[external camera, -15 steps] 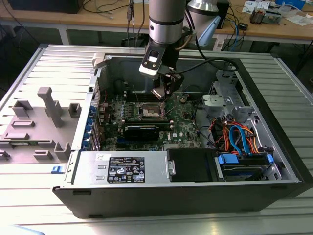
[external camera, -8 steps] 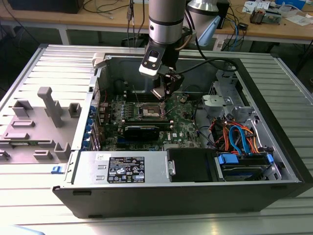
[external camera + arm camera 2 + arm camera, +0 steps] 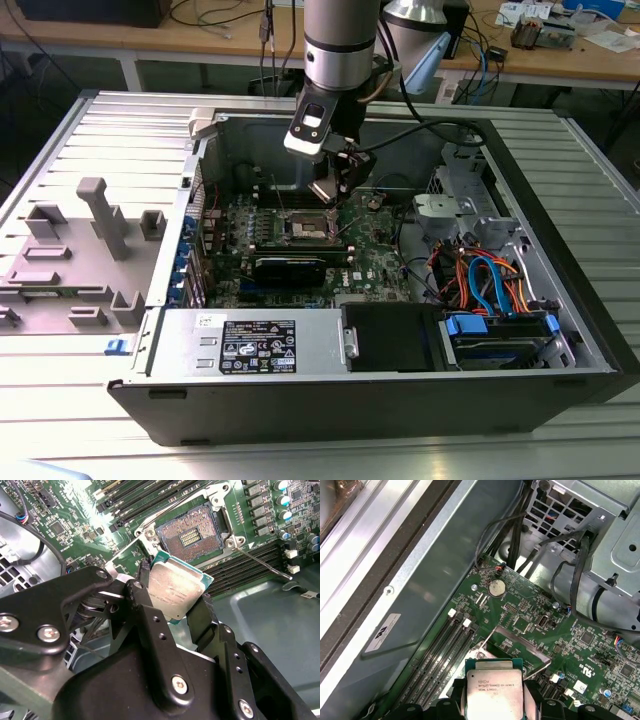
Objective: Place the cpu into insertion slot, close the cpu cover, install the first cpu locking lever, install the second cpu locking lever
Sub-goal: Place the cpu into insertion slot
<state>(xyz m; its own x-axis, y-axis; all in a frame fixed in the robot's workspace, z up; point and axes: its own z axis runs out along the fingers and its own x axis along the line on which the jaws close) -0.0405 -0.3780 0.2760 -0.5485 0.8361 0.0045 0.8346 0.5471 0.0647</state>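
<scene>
The gripper (image 3: 172, 597) is clamping the cpu (image 3: 176, 586) by two opposite edges, hovering just over the uncovered slot (image 3: 190, 535) inside the case (image 3: 400, 400).

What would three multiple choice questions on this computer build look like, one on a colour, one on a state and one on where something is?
1. The circuit board is:
A green
B red
C white

2. The insertion slot is:
A empty, its contacts bare
B filled by a chip
C shut under its cover

3. The cpu is:
A seated in the insertion slot
B lying flat on the circuit board
C held in the end effector

Answers:
1 A: the board is green in both wrist views.
2 A: the second wrist view shows the bare contact field with nothing on it.
3 C: the black fingers clamp the chip's edges, and it hangs short of the slot.
</scene>
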